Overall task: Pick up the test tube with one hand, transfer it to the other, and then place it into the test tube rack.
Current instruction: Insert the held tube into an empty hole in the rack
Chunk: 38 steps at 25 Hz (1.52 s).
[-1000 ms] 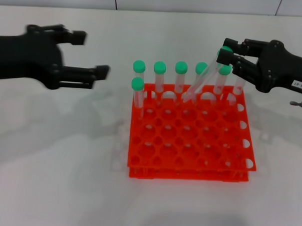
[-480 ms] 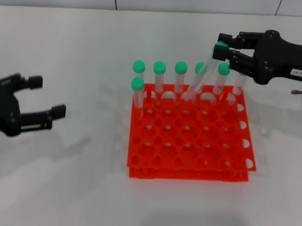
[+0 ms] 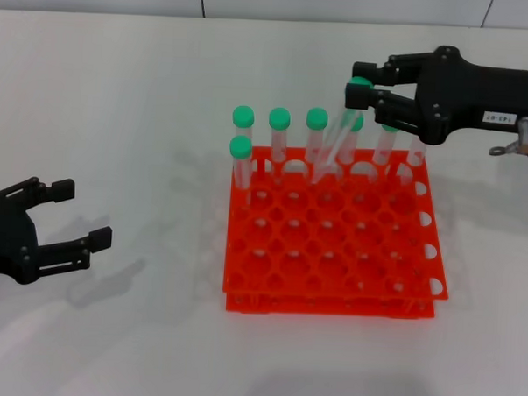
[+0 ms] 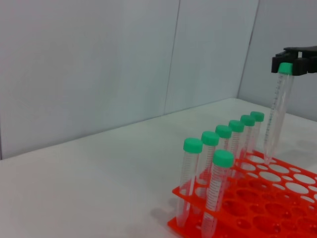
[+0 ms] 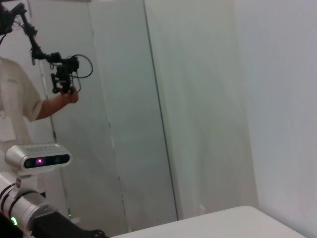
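Observation:
My right gripper is above the rack's back edge, shut on the green cap of the test tube. The clear tube hangs tilted, and its lower end reaches the back row of the orange-red test tube rack. I cannot tell whether the tip sits inside a hole. The left wrist view shows the same test tube held by its cap over the rack. My left gripper is open and empty, low over the table far to the left of the rack.
Several other green-capped tubes stand upright in the rack's back row, and one stands in the second row at the left corner. In the right wrist view a person's hand holds a black jointed control arm behind the table.
My left gripper has pulled back from beside the rack to the table's lower left. My right gripper has carried the tilted tube leftward along the back row.

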Available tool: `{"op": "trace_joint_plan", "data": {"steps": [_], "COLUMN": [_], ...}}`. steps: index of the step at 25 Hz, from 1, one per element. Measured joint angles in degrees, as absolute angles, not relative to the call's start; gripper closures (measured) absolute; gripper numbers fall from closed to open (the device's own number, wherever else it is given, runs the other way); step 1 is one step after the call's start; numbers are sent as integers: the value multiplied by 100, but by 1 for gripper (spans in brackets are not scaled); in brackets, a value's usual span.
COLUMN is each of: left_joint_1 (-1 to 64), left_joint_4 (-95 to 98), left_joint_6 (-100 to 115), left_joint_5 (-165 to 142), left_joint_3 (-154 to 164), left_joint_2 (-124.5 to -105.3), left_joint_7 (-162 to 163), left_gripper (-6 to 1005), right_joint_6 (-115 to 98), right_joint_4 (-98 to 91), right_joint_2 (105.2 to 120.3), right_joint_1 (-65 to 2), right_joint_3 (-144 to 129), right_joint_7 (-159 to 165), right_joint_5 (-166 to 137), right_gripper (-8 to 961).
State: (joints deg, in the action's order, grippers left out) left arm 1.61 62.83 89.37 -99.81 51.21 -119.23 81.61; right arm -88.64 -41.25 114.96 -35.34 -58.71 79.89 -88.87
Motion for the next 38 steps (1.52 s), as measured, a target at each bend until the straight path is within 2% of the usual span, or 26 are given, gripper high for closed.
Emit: {"op": "trace_joint_plan", "data": {"steps": [12, 38], "left_joint_1": [176, 160], "left_joint_4": [6293, 5848], "left_joint_6": [9065, 9065], "left_joint_5": [-9952, -9989], "left_joint_3": [5124, 4878], "left_joint_2": [-11928, -11917], "left_joint_7": [8130, 7644], "left_gripper": [104, 104], "right_joint_6": [-8491, -7439], "right_joint_4": [-4340, -4526], "right_joint_2": [11530, 11551], "right_joint_1": [-3906, -4224], "right_joint_3": [-6344, -7454], "right_joint_7": [8268, 8566], "right_joint_5": [-8955, -8956], "right_gripper": [696, 694]}}
